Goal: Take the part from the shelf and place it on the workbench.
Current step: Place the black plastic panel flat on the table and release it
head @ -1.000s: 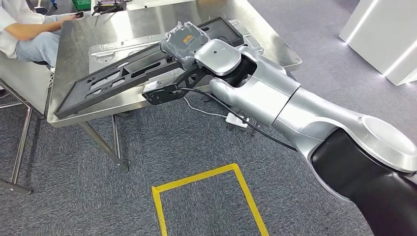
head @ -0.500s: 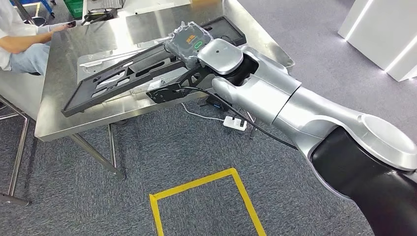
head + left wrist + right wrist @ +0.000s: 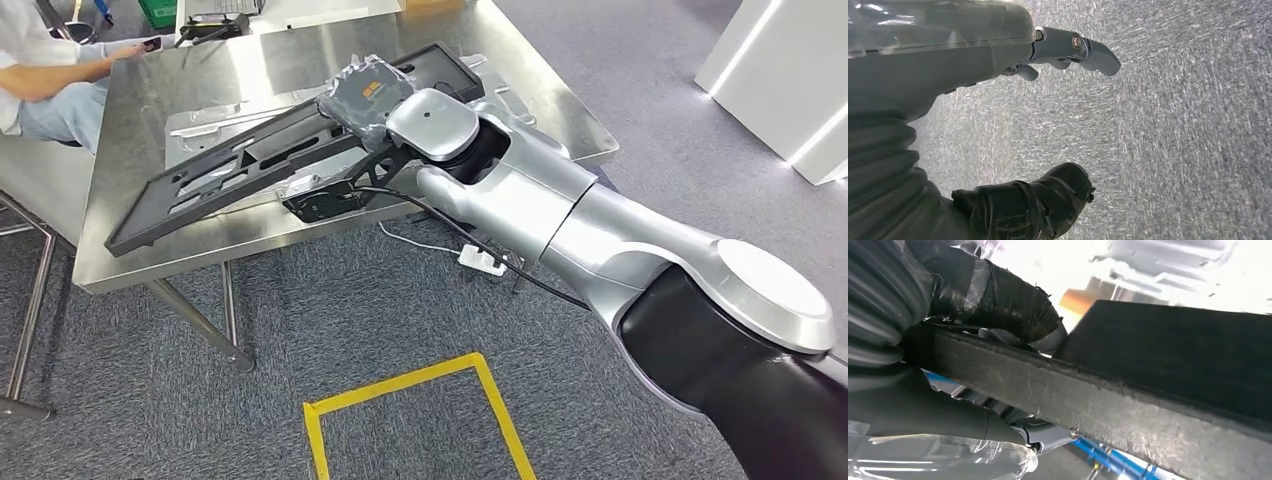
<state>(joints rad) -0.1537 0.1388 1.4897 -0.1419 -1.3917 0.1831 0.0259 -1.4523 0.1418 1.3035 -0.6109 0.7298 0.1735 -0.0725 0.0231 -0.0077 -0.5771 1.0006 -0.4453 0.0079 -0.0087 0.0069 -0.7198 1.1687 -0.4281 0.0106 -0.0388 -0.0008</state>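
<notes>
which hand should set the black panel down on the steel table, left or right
Right. The right hand already grips the black panel over the steel table, the thumb clamped on its edge. The left hand hangs over grey carpet, holding nothing.

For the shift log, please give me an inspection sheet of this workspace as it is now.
Surface: steel workbench, reflective.
Job's things: long black part, both ends over the bench top, gripped by the right hand.
Clutter: silver metal panel under the part.
Hands: left hand holds nothing, above carpet.
Cables: black cable along the right arm; white power strip on the floor.
Surroundings: seated person; yellow floor tape.
</notes>
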